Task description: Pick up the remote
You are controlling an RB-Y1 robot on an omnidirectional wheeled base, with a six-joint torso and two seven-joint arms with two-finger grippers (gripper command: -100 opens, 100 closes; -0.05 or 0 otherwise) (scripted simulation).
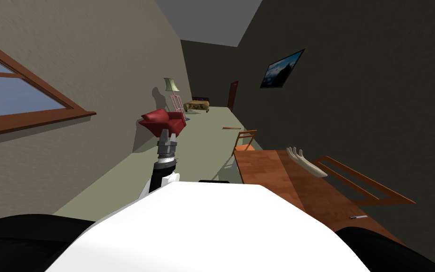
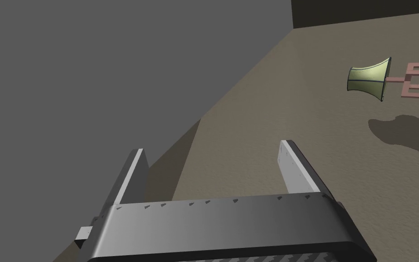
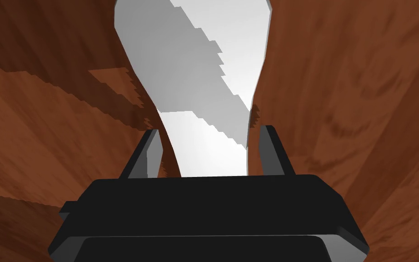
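Note:
A smooth white remote, narrow at the gripper and widening away from it, lies between my right gripper's fingers. The fingers stand closer together than when open and leave a gap to its narrow end on both sides. Reddish-brown wood surrounds it, matching the wooden table at my right in the head view. My left gripper is raised ahead of me in front of a red armchair. In its wrist view the left gripper is open and holds nothing.
On the table lie a pale hand-shaped object and a small grey stick. A wooden chair stands at the table's far end, and a wooden frame by the right wall. A floor lamp stands beyond the armchair.

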